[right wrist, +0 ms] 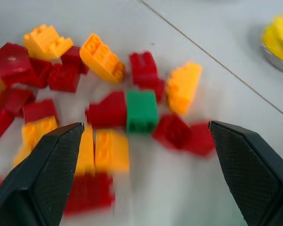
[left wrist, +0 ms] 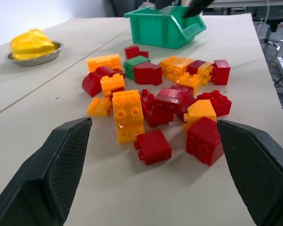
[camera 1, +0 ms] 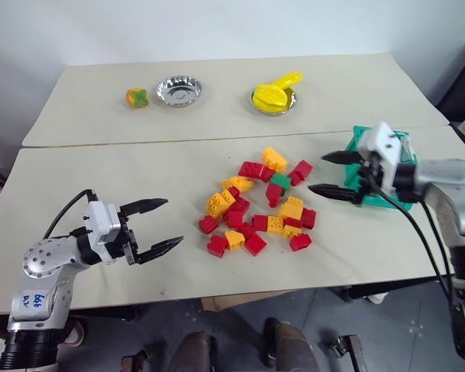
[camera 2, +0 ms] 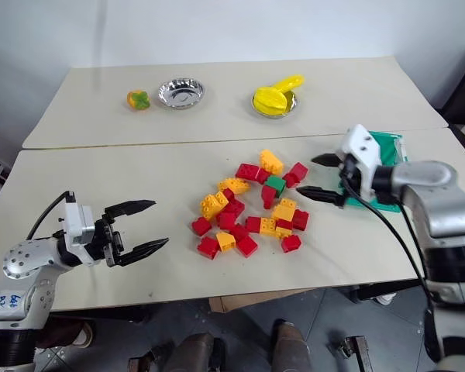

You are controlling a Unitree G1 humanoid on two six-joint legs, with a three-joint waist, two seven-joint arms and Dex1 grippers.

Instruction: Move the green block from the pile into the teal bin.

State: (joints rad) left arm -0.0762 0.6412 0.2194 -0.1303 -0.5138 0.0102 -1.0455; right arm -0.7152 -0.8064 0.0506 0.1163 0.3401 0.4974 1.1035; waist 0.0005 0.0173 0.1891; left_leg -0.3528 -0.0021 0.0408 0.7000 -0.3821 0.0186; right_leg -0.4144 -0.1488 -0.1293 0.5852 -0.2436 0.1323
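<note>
this looks like a robot test room or lab, not a home — two plain beige tables [camera 1: 101, 194] pushed edge to edge against a bare white wall, over a grey tiled floor. the props are staged practice items: a heap of toy bricks [camera 1: 257, 208], a teal storage bin [camera 1: 387, 174], a small silver dish [camera 1: 179, 90], plastic toy food — cables trail from the arms.

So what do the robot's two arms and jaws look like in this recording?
Both arms are silver-grey metal with white wrist housings and black cables looping along them. Each gripper, left and right, has two black tapered fingers with textured pads. The left arm carries a white sticker with blue handwriting.
</note>
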